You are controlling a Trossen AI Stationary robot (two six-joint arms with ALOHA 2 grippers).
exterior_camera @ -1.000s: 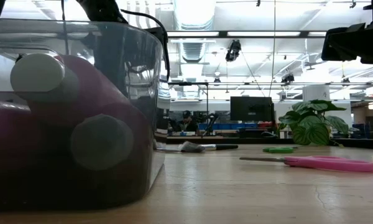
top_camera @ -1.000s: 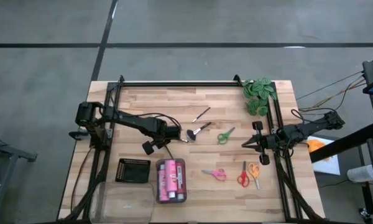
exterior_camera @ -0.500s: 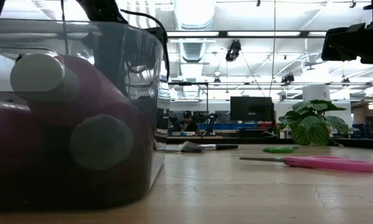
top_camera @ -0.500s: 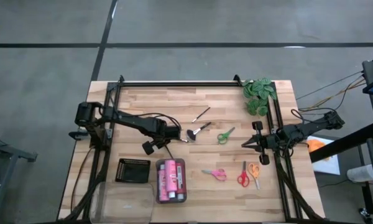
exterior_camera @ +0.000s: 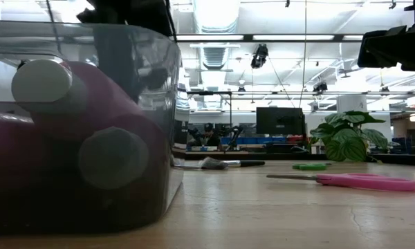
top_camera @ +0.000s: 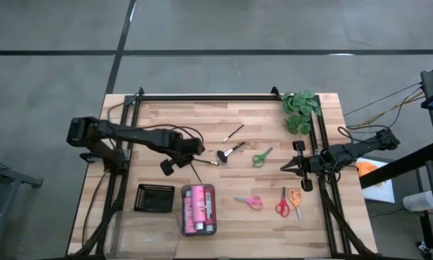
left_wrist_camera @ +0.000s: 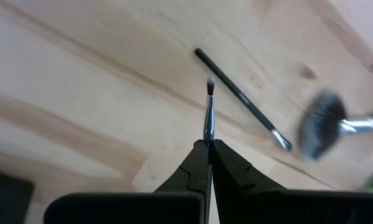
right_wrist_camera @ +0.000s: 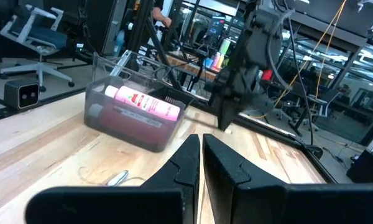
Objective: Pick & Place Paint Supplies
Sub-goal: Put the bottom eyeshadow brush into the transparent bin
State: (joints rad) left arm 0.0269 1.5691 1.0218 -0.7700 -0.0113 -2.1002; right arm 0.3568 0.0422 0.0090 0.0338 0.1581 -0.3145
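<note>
1. While the wooden table (top_camera: 159,115) carries everything, the left hand (top_camera: 195,149) hangs over its middle, and the clear tray (top_camera: 198,210) with three pink paint bottles (top_camera: 198,208) sits nearer the front edge than that hand, a black tray (top_camera: 154,198) beside it.
2. Beyond the right hand (top_camera: 287,167), at the far corner, stands a green plant (top_camera: 300,110).
3. Green scissors (top_camera: 261,157) lie between the two hands; pink scissors (top_camera: 249,201), red scissors (top_camera: 281,204) and orange scissors (top_camera: 295,198) lie nearer the front than the right hand.
4. Just past the left hand's tips rest a fluffy brush (top_camera: 229,152) and a dark thin brush (left_wrist_camera: 242,99).
5. Closed tight, the left hand pinches a thin brush (left_wrist_camera: 208,115), its bristles pointing outward.
6. Fingers pressed together, the right hand holds nothing.
</note>
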